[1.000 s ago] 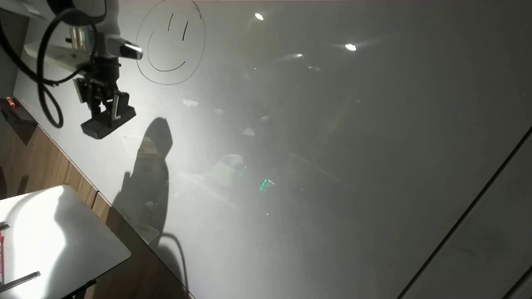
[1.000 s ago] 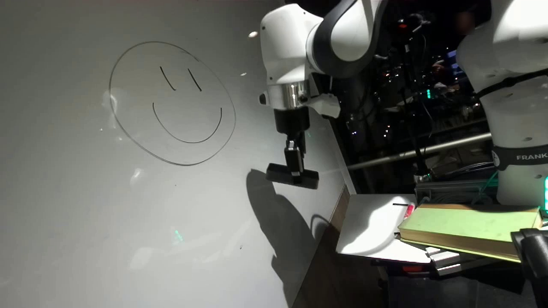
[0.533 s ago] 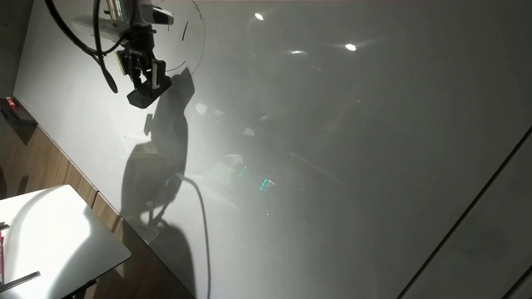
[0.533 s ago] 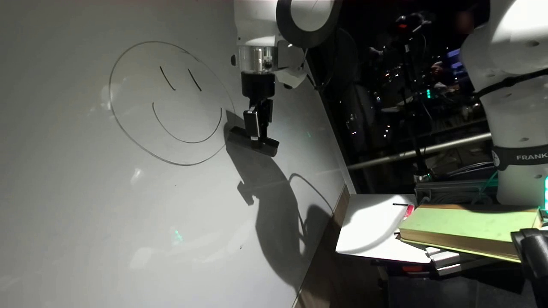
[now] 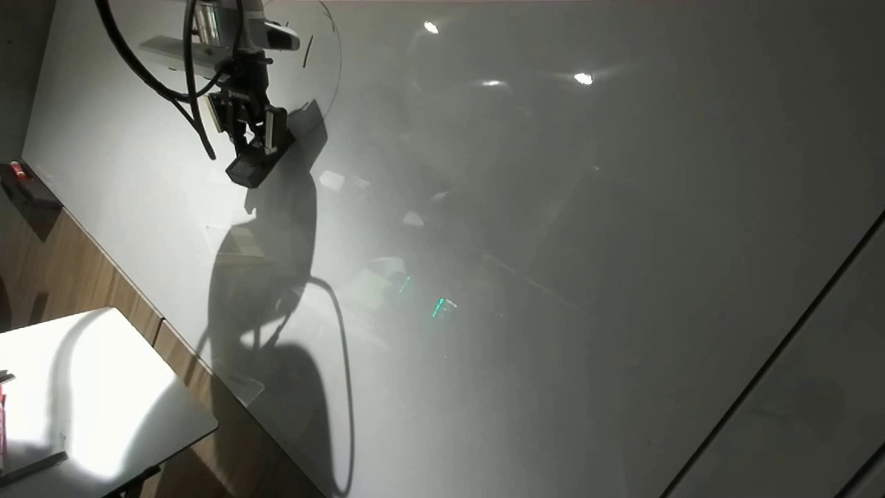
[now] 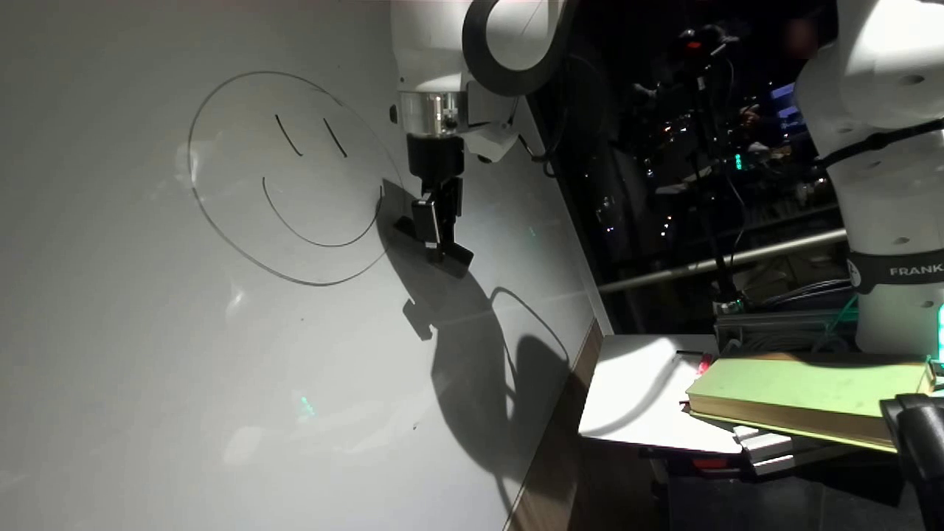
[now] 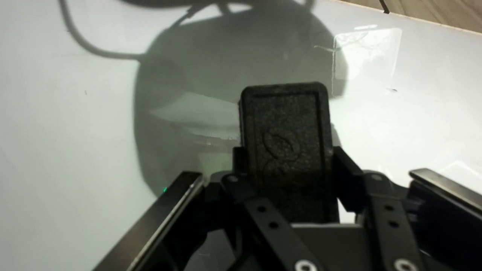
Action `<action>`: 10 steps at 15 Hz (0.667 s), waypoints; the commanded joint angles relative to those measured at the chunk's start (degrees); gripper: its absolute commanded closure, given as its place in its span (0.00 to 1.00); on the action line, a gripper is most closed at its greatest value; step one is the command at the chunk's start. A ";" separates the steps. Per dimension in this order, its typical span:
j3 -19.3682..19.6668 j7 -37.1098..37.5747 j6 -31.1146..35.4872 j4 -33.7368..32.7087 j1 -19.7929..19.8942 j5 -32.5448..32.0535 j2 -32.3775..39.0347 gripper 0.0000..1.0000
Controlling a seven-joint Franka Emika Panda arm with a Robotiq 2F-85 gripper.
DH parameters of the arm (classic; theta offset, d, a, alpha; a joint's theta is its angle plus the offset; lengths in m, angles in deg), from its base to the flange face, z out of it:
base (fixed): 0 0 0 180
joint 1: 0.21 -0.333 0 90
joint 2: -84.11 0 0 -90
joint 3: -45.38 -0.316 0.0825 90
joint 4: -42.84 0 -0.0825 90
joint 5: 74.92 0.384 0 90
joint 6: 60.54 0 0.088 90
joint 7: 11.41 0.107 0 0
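"What does the gripper [image 7: 290, 165] have?"

"A black whiteboard eraser [image 7: 284, 120], pinched on its two long sides."

"Is the eraser against the whiteboard [image 5: 525, 387]?"

"Close to it, and slanting; whether they touch I can't tell. In an exterior view it sits just off the lower right of the drawn smiley face [image 6: 299, 184]."

"And the big dark patch?"

"That's the shadow [image 6: 472, 376] of the arm [image 6: 431, 51], thrown across the board and over the face's outline by one end of the mouth."

"What's farther out?"

"A wood-grain strip [image 5: 104, 270] along the board's edge, in both exterior views. Past it there's a white tabletop [image 5: 104, 394], with a pale green book [image 6: 804, 387] overlapping it in the view. Behind the book rises the robot's white base [image 6: 900, 302], lettered 'FRANK'."
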 commanded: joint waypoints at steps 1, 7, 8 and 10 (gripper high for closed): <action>-1.34 1.60 -2.07 -4.84 0.19 -0.41 2.17 0.70; -1.97 2.60 -4.60 -9.54 -0.16 -0.21 4.41 0.70; -1.87 2.65 -4.92 -10.21 -0.20 -0.24 4.76 0.70; -1.61 2.43 -5.78 -12.09 -0.21 -0.52 5.55 0.70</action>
